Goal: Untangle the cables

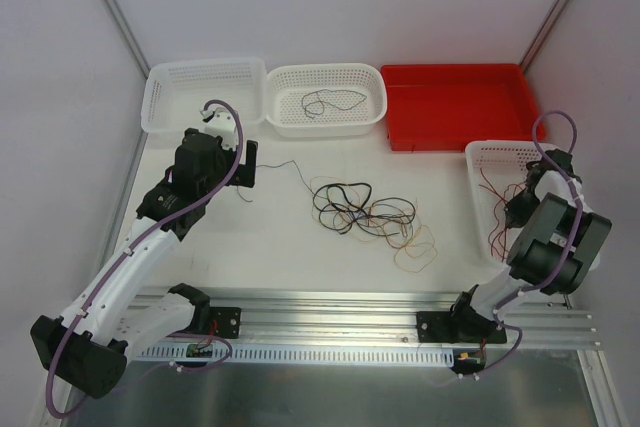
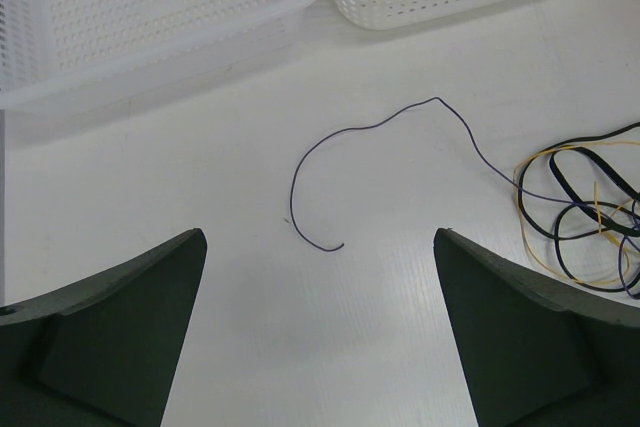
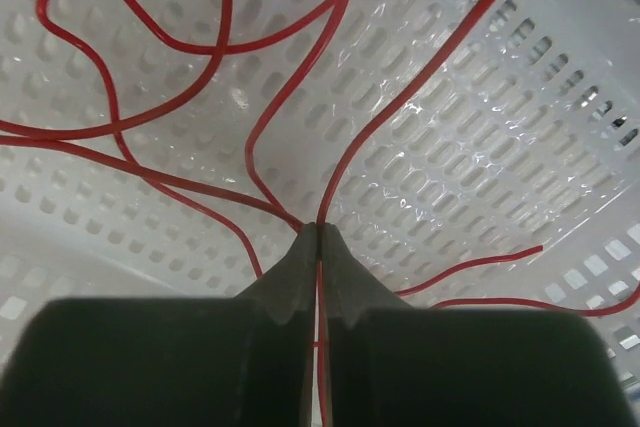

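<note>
Snagging is the risk: the right pincer (image 3: 318, 232), clamped shut on a red cable (image 3: 250, 152) inside the basket (image 3: 480, 177), may drag loops back out if it lifts without releasing. Meanwhile the left pincer (image 2: 320, 247) gapes wide over the bench (image 2: 300, 347), with a purple cable (image 2: 370, 127) ending just ahead between its fingers and the tangle (image 2: 590, 197) off to its right.

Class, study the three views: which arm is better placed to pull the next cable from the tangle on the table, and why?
Left. The left claw is open over the table, the loose dark cable end just ahead; the right claw is shut on a red cable inside the basket.
</note>
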Controlling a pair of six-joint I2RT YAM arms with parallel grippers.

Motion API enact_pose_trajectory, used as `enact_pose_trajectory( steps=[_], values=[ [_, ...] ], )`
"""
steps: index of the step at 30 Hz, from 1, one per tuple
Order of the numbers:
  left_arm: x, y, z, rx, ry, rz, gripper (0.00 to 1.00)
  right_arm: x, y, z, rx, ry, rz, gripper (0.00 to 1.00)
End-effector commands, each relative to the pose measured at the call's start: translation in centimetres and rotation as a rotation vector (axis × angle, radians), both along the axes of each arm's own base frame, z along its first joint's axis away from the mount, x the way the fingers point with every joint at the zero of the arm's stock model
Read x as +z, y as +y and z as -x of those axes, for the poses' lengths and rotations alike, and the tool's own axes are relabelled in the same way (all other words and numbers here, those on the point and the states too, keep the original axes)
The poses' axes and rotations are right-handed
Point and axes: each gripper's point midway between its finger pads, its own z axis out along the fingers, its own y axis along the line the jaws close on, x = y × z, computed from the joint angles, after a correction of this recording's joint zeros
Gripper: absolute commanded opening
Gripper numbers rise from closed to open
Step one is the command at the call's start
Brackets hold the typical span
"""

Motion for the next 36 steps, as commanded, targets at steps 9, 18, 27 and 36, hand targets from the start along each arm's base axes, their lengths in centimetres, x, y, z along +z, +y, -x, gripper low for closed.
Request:
enact_pose_trajectory(
  steps=[9,18,27,36],
  values=[
    [0.3,-0.2,-0.2,-0.013,-0.019,0.015,0.99,-1.5,1.6,1.4,-0.007,0.088,-0.096,0.01],
    [0.3,-0.3,-0.2,-0.015,-0.018,0.016,0.99,1.5,0.2,1.3,-0.044,0.034,0.002,0.35],
    [0.3,-0.3,-0.2,-0.016,-0.017,0.017,0.99,5.1,-0.4,0.8,-0.072,-0.057,0.069,0.45],
    [0.3,-0.3,-0.2,-0.018,-0.018,0.017,0.99,9.7,-1.1,0.5,-0.109,-0.169,0.145,0.68]
  ],
)
